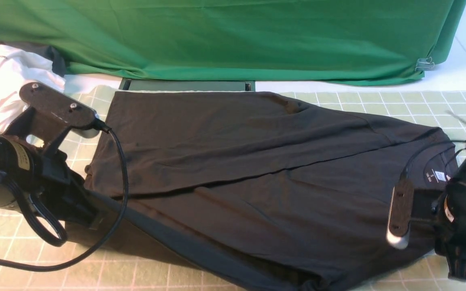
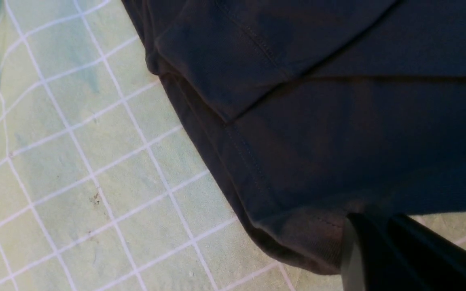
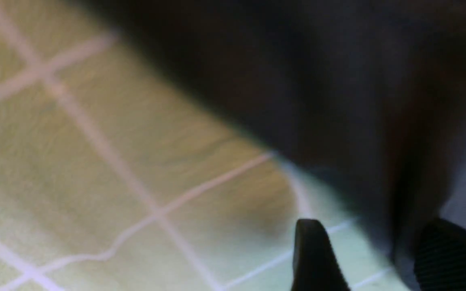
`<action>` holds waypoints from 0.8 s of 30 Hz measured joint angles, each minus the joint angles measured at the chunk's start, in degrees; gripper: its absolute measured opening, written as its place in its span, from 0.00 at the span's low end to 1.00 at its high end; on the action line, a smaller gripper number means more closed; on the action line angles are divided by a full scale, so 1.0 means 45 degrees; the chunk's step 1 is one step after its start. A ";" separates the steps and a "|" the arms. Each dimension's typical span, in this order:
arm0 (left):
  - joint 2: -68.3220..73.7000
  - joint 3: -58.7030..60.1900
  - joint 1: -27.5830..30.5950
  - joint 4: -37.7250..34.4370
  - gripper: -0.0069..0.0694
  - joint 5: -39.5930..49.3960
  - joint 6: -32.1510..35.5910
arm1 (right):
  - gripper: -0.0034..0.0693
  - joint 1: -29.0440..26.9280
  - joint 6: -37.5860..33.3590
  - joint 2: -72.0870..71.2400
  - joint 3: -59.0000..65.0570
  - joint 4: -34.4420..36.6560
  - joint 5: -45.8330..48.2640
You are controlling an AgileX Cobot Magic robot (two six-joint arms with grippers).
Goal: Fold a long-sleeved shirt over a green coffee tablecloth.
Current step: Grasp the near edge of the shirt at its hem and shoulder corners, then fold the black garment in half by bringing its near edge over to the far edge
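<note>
The black long-sleeved shirt [image 1: 237,161] lies spread across the green coffee tablecloth [image 1: 378,107], its neck label toward the right. My left gripper [image 1: 89,216] sits at the shirt's left end. In the left wrist view the left gripper [image 2: 362,226] is shut on the shirt's [image 2: 338,121] hem, well above the tablecloth [image 2: 75,161]. My right gripper [image 1: 459,266] hovers at the front right, beside the collar end. In the blurred right wrist view the right gripper [image 3: 378,258] is open, with the shirt's [image 3: 338,81] edge reaching between its fingers over the tablecloth [image 3: 95,161].
Plain deep-green fabric [image 1: 233,36] hangs along the back. A white garment [image 1: 2,81] is bunched at the far left behind my left arm. A dark flat panel [image 1: 186,85] lies at the shirt's far edge. A metal clip [image 1: 424,64] hangs at the back right.
</note>
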 joint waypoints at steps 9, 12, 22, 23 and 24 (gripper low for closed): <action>0.0000 0.0000 0.0000 -0.0202 0.05 -0.0055 0.0000 | 0.46 0.0037 0.0698 0.0661 -0.0186 -0.1382 -0.0087; 0.0000 0.0000 0.0000 -0.0202 0.05 -0.0066 0.0000 | 0.28 0.0051 0.1104 0.0687 -0.0174 -0.1518 -0.0065; -0.0028 0.0000 0.0000 -0.0213 0.05 -0.0001 0.0023 | 0.12 0.0013 0.1362 -0.0765 -0.0128 -0.0984 -0.0037; -0.0057 0.0000 0.0000 -0.0213 0.05 0.0003 0.0023 | 0.12 0.0013 0.1362 -0.0792 -0.0128 -0.0970 -0.0020; -0.0136 0.0000 0.0000 -0.0213 0.05 0.0044 0.0023 | 0.12 0.0013 0.1362 -0.0996 -0.0128 -0.0919 0.0063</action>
